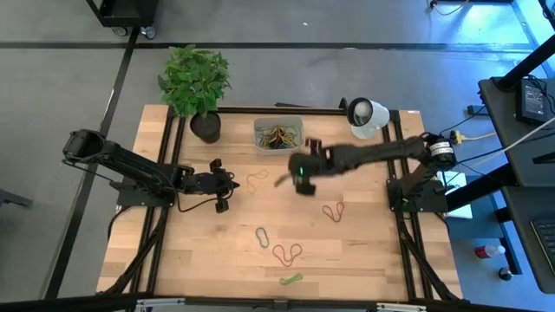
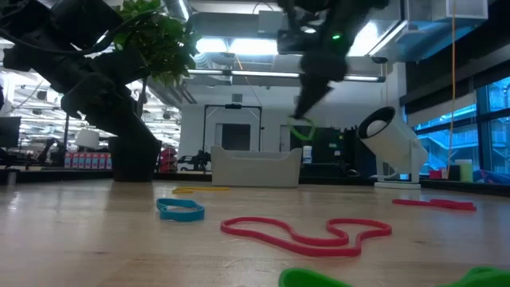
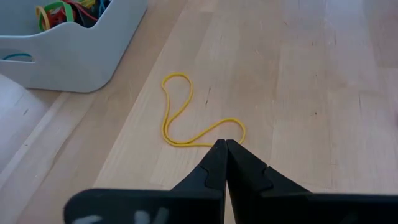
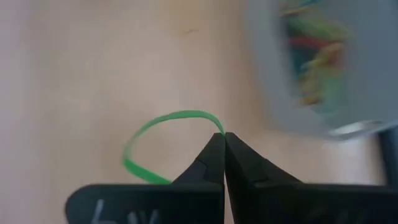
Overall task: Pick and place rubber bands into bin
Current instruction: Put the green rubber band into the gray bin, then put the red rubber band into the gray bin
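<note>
Green rubber band (image 4: 163, 134) between right fingers (image 4: 214, 163)

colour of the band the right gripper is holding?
Green. The right gripper is shut on a green rubber band, clearest in the right wrist view.

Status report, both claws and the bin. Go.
Right claw shut on green band, raised near bin. Left claw shut at yellow band. Nothing blocking.
</note>
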You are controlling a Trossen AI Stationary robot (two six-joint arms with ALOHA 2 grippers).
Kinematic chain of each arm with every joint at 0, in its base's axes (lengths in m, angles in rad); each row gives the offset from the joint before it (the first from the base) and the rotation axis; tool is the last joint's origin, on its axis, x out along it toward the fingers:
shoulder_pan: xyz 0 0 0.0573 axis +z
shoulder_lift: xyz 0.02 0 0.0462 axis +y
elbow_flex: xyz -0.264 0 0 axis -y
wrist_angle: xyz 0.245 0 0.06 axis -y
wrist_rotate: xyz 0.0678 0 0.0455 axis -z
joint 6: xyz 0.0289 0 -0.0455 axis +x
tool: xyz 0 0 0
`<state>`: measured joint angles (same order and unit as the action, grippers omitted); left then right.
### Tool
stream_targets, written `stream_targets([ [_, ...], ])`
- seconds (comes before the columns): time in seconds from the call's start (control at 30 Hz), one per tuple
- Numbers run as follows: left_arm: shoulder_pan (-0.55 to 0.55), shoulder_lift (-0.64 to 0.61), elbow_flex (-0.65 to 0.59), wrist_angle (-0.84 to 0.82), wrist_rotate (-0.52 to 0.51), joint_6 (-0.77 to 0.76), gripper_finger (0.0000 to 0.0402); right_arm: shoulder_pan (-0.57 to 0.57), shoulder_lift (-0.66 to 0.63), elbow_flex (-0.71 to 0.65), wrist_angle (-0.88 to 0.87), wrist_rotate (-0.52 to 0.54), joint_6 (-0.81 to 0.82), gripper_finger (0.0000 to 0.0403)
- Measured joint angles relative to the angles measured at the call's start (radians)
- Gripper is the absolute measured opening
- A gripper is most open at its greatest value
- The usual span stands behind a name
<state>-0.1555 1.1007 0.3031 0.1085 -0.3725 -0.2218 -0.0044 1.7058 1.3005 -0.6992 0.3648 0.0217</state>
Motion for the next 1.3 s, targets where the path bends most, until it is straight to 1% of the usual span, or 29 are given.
stream_targets([
  [0.17, 0.0, 0.0, 0.0, 0.0, 0.0, 0.025, 0.0003, -0.194, 0.004, 0.051, 0.167, 0.002, -0.135, 0.0001],
  [0.2, 0.0, 0.0, 0.0, 0.0, 0.0, 0.026, 0.0002, -0.23, 0.007, 0.061, 0.204, -0.01, -0.151, 0.0001],
  [0.3, 0.0, 0.0, 0.0, 0.0, 0.0, 0.027, 0.0001, -0.332, 0.027, 0.066, 0.297, -0.091, -0.183, 0.0001],
  [0.4, 0.0, 0.0, 0.0, 0.001, -0.002, 0.027, 0.0003, -0.407, 0.066, 0.066, 0.343, -0.14, -0.181, 0.0001],
  [0.5, 0.0, 0.0, 0.0, 0.001, -0.008, 0.027, 0.0003, -0.455, 0.125, 0.066, 0.346, -0.17, -0.172, 0.0001],
  [0.67, 0.0, 0.0, 0.0, 0.001, -0.008, 0.051, 0.0002, -0.478, 0.233, 0.065, 0.374, -0.185, -0.173, 0.0013],
  [0.8, 0.0, 0.0, 0.0, 0.001, -0.001, 0.052, 0.0002, -0.479, 0.273, 0.065, 0.388, -0.183, -0.184, 0.0031],
  [1.13, 0.0, 0.0, 0.0, 0.001, -0.002, 0.052, 0.0001, -0.479, 0.256, 0.065, 0.365, -0.183, -0.182, 0.0108],
  [1.3, 0.0, 0.0, 0.0, 0.001, -0.003, 0.052, 0.0003, -0.479, 0.225, 0.065, 0.303, -0.183, -0.182, 0.0119],
])
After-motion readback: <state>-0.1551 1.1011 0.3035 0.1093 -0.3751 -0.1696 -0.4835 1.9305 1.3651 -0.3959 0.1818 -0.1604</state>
